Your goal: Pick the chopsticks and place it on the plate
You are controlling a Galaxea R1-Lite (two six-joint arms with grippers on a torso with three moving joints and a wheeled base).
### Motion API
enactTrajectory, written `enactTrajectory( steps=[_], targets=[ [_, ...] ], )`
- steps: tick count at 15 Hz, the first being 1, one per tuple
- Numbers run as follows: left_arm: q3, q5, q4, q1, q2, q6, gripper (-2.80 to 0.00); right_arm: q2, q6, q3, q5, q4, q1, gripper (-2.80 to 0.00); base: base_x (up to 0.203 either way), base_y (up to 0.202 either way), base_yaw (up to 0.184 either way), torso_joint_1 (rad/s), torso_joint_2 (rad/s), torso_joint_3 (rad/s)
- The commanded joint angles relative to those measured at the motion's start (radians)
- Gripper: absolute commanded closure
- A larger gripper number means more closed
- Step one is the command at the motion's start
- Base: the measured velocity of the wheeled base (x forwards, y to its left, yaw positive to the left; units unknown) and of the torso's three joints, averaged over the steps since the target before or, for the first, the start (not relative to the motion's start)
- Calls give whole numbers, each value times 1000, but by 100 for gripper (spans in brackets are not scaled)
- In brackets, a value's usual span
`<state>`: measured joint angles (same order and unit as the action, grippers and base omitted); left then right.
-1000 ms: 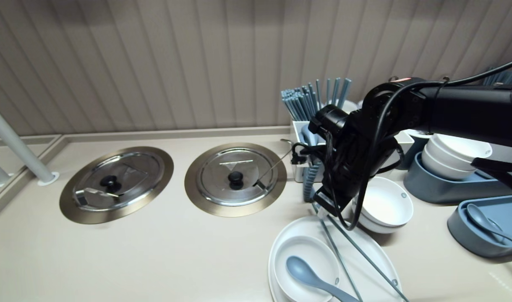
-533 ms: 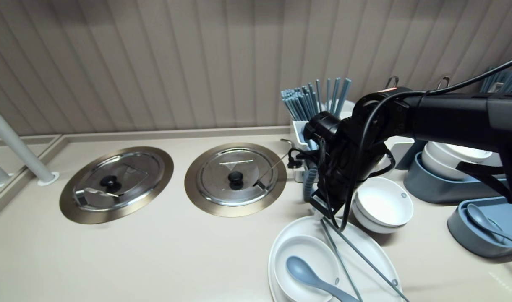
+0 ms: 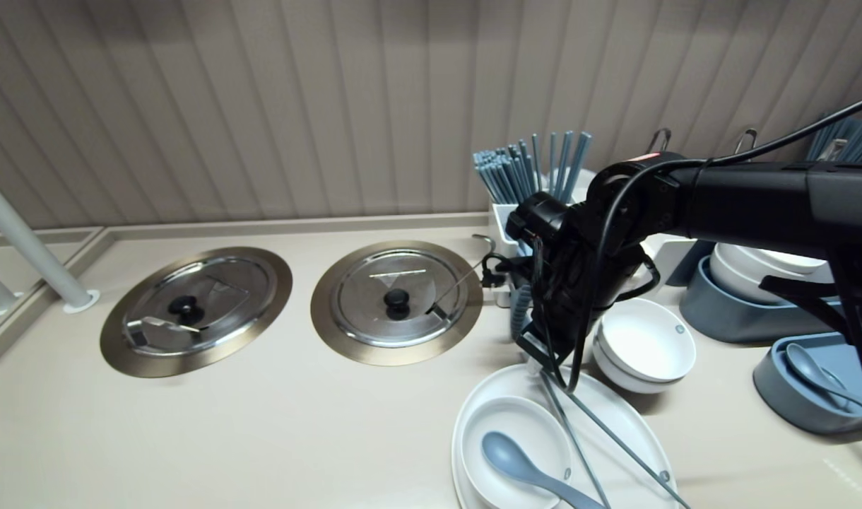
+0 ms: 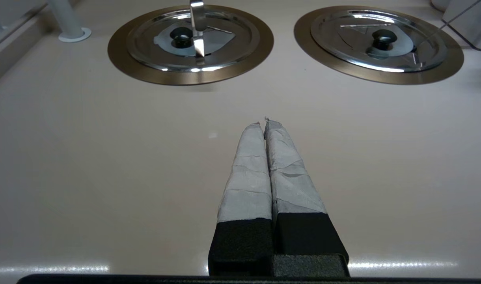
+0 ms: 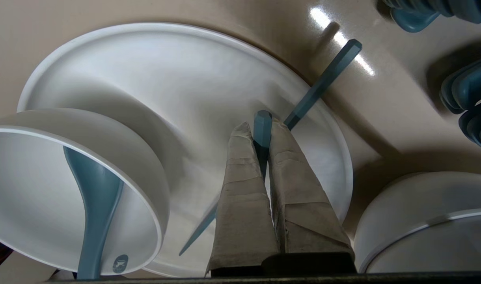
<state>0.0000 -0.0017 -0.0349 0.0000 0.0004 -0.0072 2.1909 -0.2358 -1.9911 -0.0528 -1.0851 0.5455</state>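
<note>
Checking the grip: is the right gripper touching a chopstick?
Touching. The right wrist view shows the right gripper shut on a blue chopstick.

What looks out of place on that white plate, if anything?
The two chopsticks splay apart on the plate instead of lying paired. The right gripper pinches one chopstick; the other chopstick lies loose, its thick end overhanging the rim.

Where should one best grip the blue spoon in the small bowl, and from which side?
Probably the handle of the spoon, where it leans on the rim of the small bowl: there it is raised clear. Come from above, fingers across it.
</note>
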Motion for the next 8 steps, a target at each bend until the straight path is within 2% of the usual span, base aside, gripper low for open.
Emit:
enactTrajectory(
  steps=[1, 2, 3, 4, 8],
  targets=[
    [8, 0, 0, 0, 0, 0, 0, -5, -2, 0, -1, -6, -1, 0, 0, 0, 0, 0, 0, 0],
    [8, 0, 0, 0, 0, 0, 0, -5, -2, 0, -1, -6, -1, 0, 0, 0, 0, 0, 0, 0],
    [8, 0, 0, 0, 0, 0, 0, -7, -2, 0, -1, -6, -1, -94, 0, 0, 0, 0, 0, 0],
    [8, 0, 0, 0, 0, 0, 0, -10, -1, 0, -1, -6, 1, -280, 0, 0, 0, 0, 0, 0],
    [8, 0, 0, 0, 0, 0, 0, -16, 2, 0, -1, -4, -1, -280, 0, 0, 0, 0, 0, 0]
  ],
)
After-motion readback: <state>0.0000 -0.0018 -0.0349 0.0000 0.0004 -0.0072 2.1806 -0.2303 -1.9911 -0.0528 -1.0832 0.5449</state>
